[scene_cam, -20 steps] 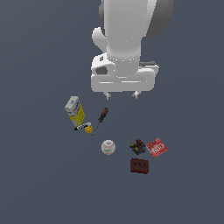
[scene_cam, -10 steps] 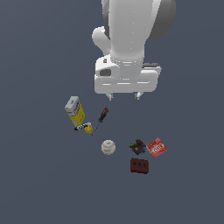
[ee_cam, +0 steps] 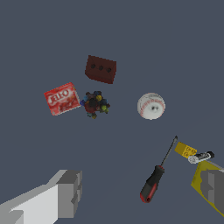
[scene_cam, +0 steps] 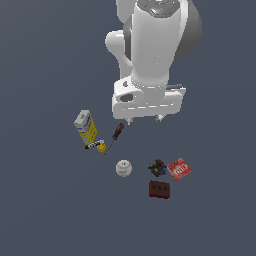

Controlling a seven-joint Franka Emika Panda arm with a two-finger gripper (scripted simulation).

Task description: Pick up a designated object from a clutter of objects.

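1. My gripper [scene_cam: 145, 120] hangs above the clutter with fingers [ee_cam: 70, 192] spread wide, gripping nothing.
2. The dark multicoloured lump [ee_cam: 94, 104] lies untouched between the red packet [ee_cam: 61, 98] and the baseball [ee_cam: 151, 106], the brick [ee_cam: 101, 69] nearby.
3. The screwdriver [ee_cam: 154, 178] lies beside the small yellow block.

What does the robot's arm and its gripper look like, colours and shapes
The arm is glossy white with rounded, bulbous links and a grey joint cap. The gripper has a boxy white body with dark openings; its fingers are blocky grey with ridged pads. No cables or lettering are visible.
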